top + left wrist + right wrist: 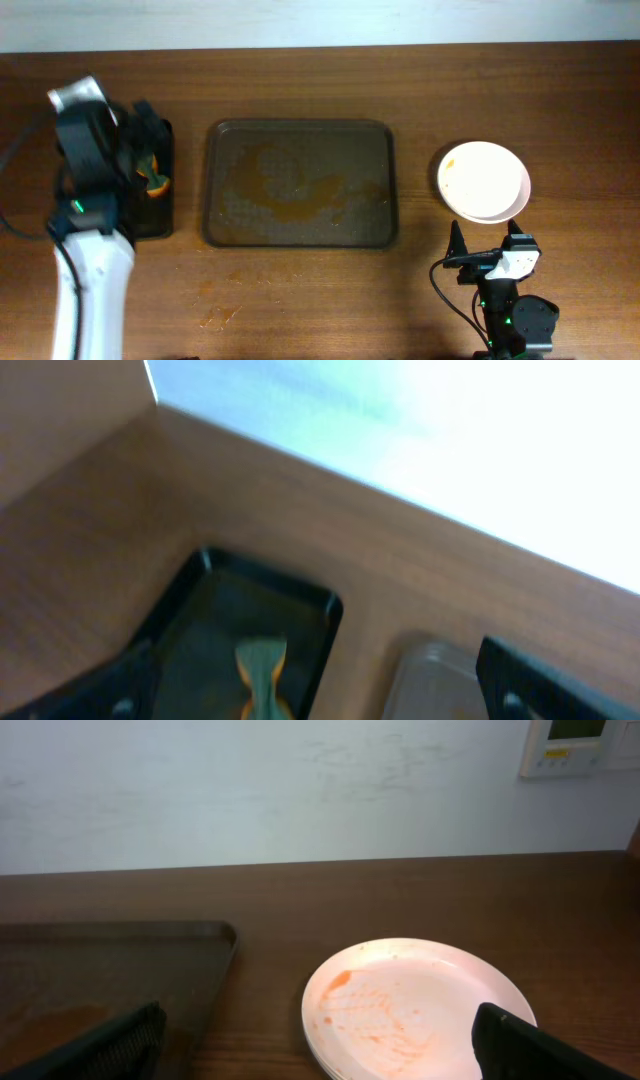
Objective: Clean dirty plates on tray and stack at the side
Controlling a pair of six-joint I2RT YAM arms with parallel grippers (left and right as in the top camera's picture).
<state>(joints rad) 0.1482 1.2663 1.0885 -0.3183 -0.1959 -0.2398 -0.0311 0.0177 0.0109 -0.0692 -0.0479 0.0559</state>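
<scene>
The plates [483, 180] sit stacked on the table to the right of the tray; the top one carries faint orange-red smears, clearer in the right wrist view [420, 1010]. The brown tray [300, 183] lies mid-table with no plates on it, only a wet sauce film. My left gripper [145, 135] is open above the black tray, where a green and orange sponge [262, 675] lies between its spread fingers [320, 705]. My right gripper [490, 250] is open and empty, just in front of the plates [320, 1060].
A narrow black tray [150, 215] lies at the far left, also seen in the left wrist view [250, 600], with the sponge [155, 183] in it. The brown tray's corner shows in the left wrist view [430, 680] and its edge in the right wrist view [100, 970].
</scene>
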